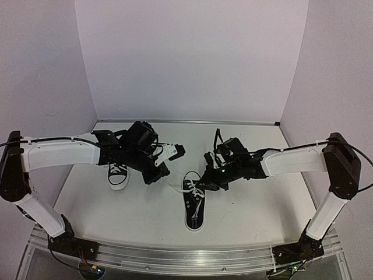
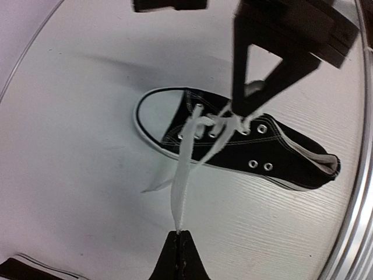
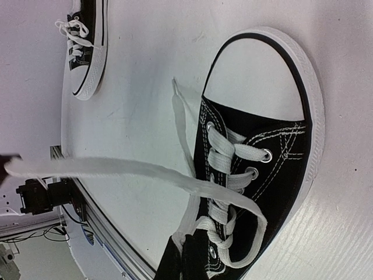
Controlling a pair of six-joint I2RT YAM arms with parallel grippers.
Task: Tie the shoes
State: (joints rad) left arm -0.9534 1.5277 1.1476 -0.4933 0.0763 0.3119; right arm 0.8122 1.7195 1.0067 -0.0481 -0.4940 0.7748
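At the centre of the table, the left gripper [image 2: 178,248] is clamped tight on one white lace [image 2: 180,175], which runs slack from its fingertips up to the top eyelets of the middle shoe [image 1: 193,209]. The right gripper [image 2: 243,111] comes in from the other side. Its tips are pressed together and pushed down into the crossed lacing [image 3: 224,156] above the tongue (whether a strand is caught between them is hard to tell, since the fingers cover that spot). A second lace end [image 3: 176,111] lies slack on the table just left of the shoe.

The shoe stands flat on its sole between the two grippers. Its white toe cap points to the far wall and its heel to the near edge, and the upper eyelets stand open.

The other shoe [image 1: 118,175] sits well apart to the left, partly under the left arm, with its toe toward the near edge. Its laces [image 3: 74,36] lie bunched over the tongue. Both shoes rest on the white table [image 1: 262,204], which has pale walls on three sides.
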